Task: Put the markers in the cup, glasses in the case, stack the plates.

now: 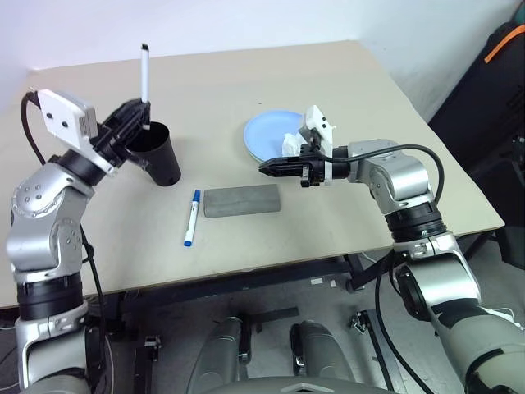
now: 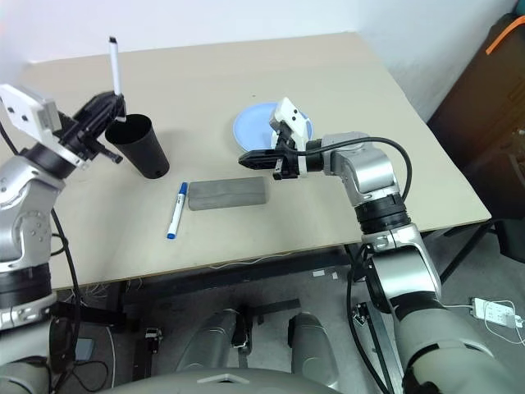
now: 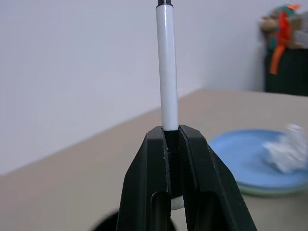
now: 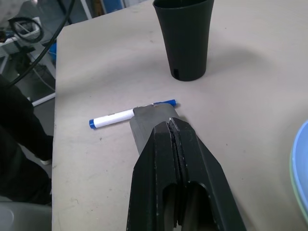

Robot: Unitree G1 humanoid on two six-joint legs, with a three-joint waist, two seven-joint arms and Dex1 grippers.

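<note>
My left gripper (image 1: 139,108) is shut on a white marker with a black cap (image 1: 144,72), held upright just over the rim of the black cup (image 1: 161,156). The same marker (image 3: 167,72) rises from between the fingers in the left wrist view. A blue-capped marker (image 1: 191,217) lies flat in front of the cup, beside the grey case (image 1: 242,200), which is closed. The light blue plate (image 1: 267,131) lies on the mint green plate (image 3: 269,190). My right gripper (image 1: 264,167) is shut and empty, hovering above the case's right end. The glasses are out of view.
A crumpled white tissue (image 1: 289,144) lies on the blue plate beside my right wrist. The table's (image 1: 344,82) front edge runs well in front of the case. A dark bag with an orange strap (image 1: 500,49) stands off the table's far right corner.
</note>
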